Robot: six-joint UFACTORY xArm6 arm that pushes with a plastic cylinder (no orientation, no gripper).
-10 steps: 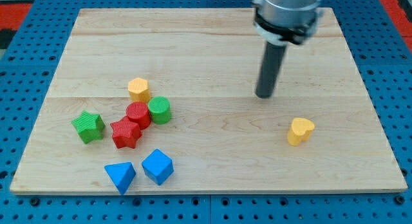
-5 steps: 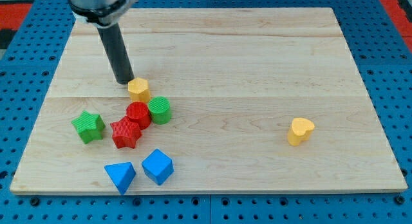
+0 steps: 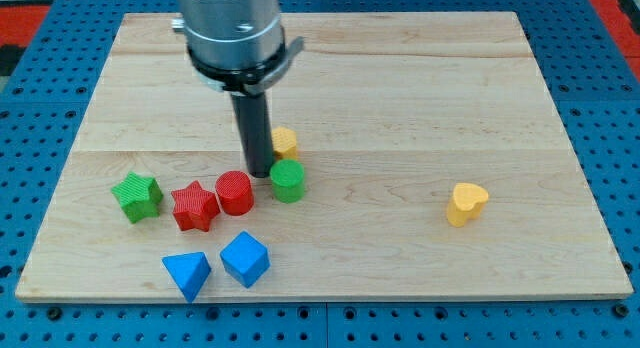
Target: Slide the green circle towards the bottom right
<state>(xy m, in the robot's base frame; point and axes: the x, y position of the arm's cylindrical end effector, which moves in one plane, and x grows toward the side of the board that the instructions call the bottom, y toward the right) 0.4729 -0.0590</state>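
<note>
The green circle [image 3: 287, 180] sits on the wooden board [image 3: 400, 108], left of the middle. My tip [image 3: 258, 173] is down on the board, touching or almost touching the green circle's left side. A yellow hexagon block [image 3: 286, 142] lies just above the green circle, partly hidden behind the rod. A red circle [image 3: 235, 192] lies just left and below my tip.
A red star [image 3: 195, 206] and a green star [image 3: 137, 196] lie to the left. A blue triangle [image 3: 187, 273] and a blue cube [image 3: 245, 258] sit near the bottom edge. A yellow heart [image 3: 466, 203] lies at the right.
My tip swept from the right to the upper left of the cluster, then down into it. The green circle, yellow hexagon and red circle have shifted right.
</note>
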